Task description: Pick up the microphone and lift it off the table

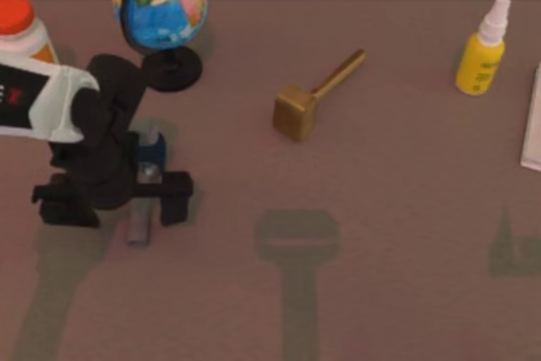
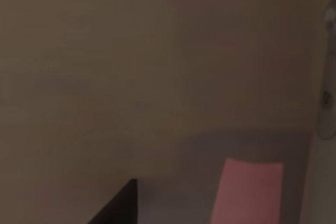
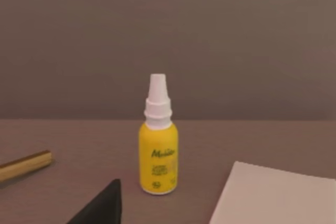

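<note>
Microphone (image 1: 145, 196) lies between left gripper's open fingers, on the table (image 1: 380, 209).

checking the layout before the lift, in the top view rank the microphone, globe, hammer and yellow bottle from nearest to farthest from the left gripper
1. microphone: under the left gripper, at the table's left.
2. globe: behind it, far left.
3. hammer: near the middle.
4. yellow bottle: far right.
</note>
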`<state>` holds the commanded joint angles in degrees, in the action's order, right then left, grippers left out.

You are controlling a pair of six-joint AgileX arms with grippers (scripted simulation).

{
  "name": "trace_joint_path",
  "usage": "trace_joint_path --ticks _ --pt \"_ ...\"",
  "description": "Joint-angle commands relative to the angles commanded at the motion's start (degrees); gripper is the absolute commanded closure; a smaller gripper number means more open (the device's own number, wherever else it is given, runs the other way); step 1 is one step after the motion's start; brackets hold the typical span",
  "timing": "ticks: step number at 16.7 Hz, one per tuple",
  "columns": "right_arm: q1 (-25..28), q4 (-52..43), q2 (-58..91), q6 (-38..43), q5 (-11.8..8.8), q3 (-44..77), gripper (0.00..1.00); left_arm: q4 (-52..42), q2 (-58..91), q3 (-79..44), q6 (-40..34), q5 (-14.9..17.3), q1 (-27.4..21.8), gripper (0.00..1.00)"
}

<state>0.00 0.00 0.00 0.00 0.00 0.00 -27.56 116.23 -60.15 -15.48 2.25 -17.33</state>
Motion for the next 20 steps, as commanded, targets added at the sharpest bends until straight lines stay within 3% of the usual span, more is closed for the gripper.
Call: trace_joint_path --ticks 11,19,20 --pt "0.0 0.0 0.0 0.0 0.0 0.0 0.00 0.0 0.0 0.0 0.0 0.0 0.0 0.98" --pt "0.0 0.0 0.0 0.0 0.0 0.0 0.00 0.0 0.0 0.0 0.0 0.0 0.0 1.00" --pt "0.0 0.0 0.0 0.0 0.0 0.0 0.00 -2.7 -3.2 -0.4 2.6 -3.8 0.5 1.00"
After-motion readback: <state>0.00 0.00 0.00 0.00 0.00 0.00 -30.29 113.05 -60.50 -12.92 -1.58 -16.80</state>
